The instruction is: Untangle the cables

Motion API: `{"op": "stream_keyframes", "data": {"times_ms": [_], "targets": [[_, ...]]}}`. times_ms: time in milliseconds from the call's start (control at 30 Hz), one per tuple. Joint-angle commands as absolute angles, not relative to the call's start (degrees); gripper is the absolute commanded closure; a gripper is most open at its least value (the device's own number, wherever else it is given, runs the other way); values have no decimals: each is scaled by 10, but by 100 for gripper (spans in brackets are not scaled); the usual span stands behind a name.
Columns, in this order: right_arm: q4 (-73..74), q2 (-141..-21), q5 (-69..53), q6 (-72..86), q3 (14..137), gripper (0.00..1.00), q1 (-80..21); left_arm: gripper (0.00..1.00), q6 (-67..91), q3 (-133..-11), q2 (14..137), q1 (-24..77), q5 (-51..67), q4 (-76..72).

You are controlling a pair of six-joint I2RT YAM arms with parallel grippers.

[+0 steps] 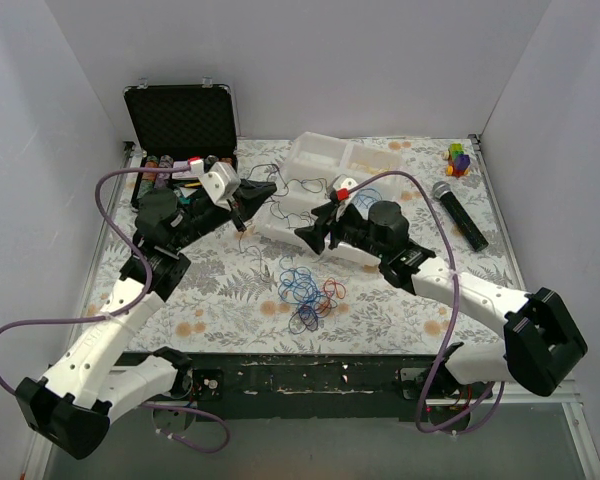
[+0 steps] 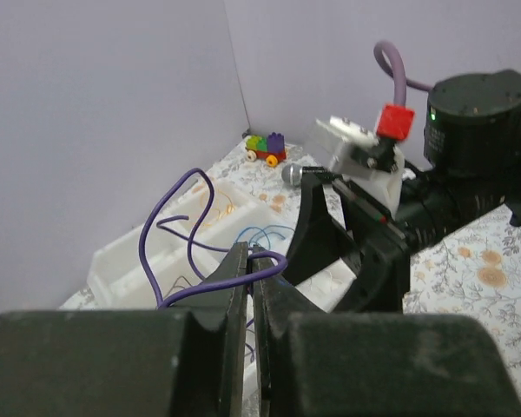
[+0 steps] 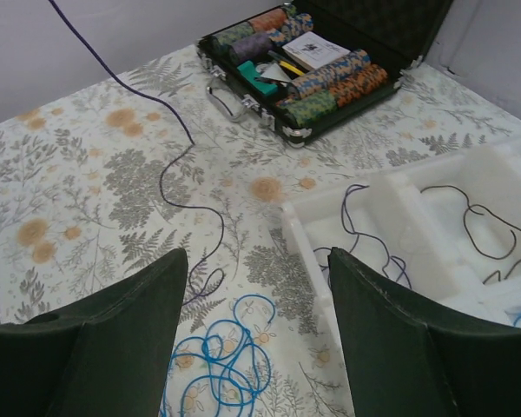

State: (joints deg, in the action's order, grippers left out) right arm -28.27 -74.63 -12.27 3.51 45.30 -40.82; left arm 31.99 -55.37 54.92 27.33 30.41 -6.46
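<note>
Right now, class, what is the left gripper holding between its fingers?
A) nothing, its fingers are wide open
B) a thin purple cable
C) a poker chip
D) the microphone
B: in the left wrist view the left gripper has its fingers pressed together on a thin purple cable, which loops up and away from the pinch.

The right gripper (image 3: pixel 256 278), jaws spread wide, hangs over blue cables (image 3: pixel 221 369) on the floral desk (image 3: pixel 87 191), beside a white tray (image 3: pixel 297 228); a poker chip case (image 3: pixel 378 22) sits beyond.
</note>
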Motion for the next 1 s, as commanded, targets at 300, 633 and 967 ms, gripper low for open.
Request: {"op": "stream_keyframes", "data": {"times_ms": [300, 633, 967], "targets": [[-401, -847, -168, 59, 530, 19, -487, 100, 314, -672, 560, 270, 326, -40], [-469, -883, -186, 131, 501, 18, -525, 100, 276, -692, 560, 270, 326, -37], [-386, -879, -116, 101, 527, 49, -523, 100, 286, -701, 558, 270, 331, -40]]}}
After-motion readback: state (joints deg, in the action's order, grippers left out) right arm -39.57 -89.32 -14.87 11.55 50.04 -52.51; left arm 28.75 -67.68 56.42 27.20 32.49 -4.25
